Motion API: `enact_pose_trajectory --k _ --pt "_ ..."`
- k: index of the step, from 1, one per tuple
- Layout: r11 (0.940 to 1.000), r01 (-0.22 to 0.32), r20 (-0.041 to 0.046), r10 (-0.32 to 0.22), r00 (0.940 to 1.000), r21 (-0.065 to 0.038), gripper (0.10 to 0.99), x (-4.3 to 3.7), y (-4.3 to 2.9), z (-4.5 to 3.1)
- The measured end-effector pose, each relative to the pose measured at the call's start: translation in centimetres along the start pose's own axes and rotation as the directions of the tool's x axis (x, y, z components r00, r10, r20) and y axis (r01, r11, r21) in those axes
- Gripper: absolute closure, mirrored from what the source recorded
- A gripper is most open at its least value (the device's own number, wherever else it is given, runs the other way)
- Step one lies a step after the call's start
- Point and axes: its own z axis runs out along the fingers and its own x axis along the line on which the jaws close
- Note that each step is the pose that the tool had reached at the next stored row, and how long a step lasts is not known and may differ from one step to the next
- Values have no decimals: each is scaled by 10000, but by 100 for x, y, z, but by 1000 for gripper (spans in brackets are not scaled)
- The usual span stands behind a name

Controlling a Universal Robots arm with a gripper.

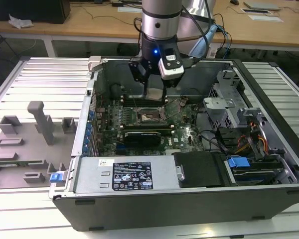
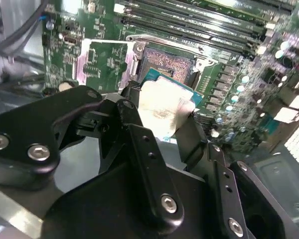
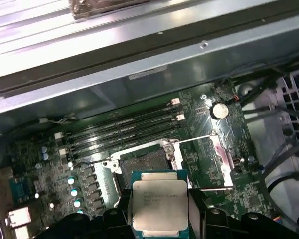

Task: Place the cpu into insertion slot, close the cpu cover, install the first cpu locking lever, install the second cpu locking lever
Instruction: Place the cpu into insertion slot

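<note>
My gripper [image 1: 154, 95] hangs inside the open computer case, shut on the cpu [image 3: 159, 204], a pale square chip on a teal carrier edge. In both wrist views the chip [image 2: 164, 107] sits between the black fingers [image 2: 139, 134], just above and beside the insertion slot [image 3: 144, 162]. The slot [image 2: 169, 62] lies bare, its brownish contact field showing. The cpu cover [image 2: 102, 62] is flipped open to the side of the slot, its metal frame [image 3: 219, 162] lying over the board. Thin wire locking levers [image 3: 192, 139] stand released along the slot's sides.
Memory slots [image 3: 124, 127] run along the far side of the slot. A long black card [image 1: 144, 135] lies on its near side. The power supply box [image 1: 124, 174] and a drive cage [image 1: 229, 104] crowd the case. A grey fixture [image 1: 35, 129] stands at the exterior view's left.
</note>
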Motion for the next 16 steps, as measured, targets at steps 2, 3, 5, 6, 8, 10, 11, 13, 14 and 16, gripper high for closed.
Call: enact_pose_trajectory --k 2,3,5,6,8,10,11,13,14,16 --pt "9987 -506 37 506 9987 8 549 0 -1 17" --pt "9978 -668 49 668 9978 10 549 0 -2 22" --pt "9938 -1113 83 1113 9938 15 549 1 -3 37" --pt "9907 -1359 101 1359 9907 17 549 1 -3 45" --pt "9844 -1761 132 1761 9843 19 549 1 -4 58" --pt "9740 -2265 171 2265 9739 21 549 1 -5 72" --pt "9700 -2431 183 2431 9698 20 549 1 -6 77" --pt "9604 -2787 212 2786 9602 19 549 2 -6 87" --pt "9546 -2978 227 2976 9544 18 549 1 -7 93" --pt "9343 -3565 273 3563 9340 13 549 2 -8 111"
